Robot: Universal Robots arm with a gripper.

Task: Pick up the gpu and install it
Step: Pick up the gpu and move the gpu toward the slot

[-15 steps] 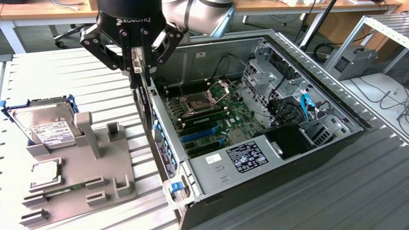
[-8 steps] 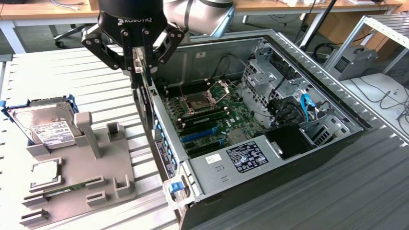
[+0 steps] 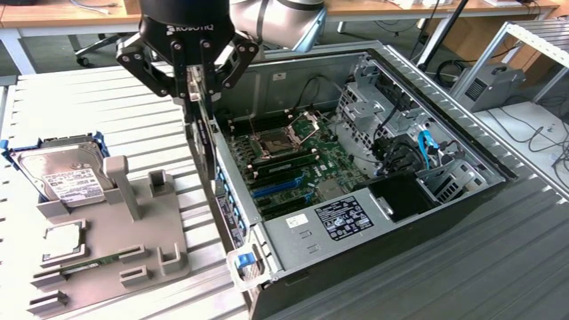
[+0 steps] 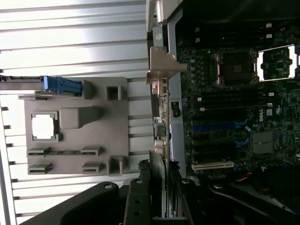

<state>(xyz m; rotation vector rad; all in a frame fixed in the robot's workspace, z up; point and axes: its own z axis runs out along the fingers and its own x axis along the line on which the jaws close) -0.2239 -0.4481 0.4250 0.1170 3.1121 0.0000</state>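
Observation:
My gripper [image 3: 194,90] is shut on the gpu [image 3: 201,143]. The card hangs edge-on below the fingers, over the left wall of the open computer case [image 3: 294,230] in the exterior view. In the wrist view the gpu [image 4: 161,117] shows as a thin edge, with its silver end bracket [image 4: 162,70] at the far end and my gripper [image 4: 159,185] clamped on the near end. It hangs just outside the case wall, beside the motherboard [image 3: 298,160]. The blue expansion slots [image 3: 276,187] lie inside the case, lower than the card and apart from it.
A grey parts holder [image 3: 120,233] stands on the slatted table at the exterior view's left. It carries a hard drive [image 3: 64,175], a processor [image 3: 60,240] and a memory stick [image 3: 89,262]. Drive cages and cables [image 3: 409,150] fill the case's right side.

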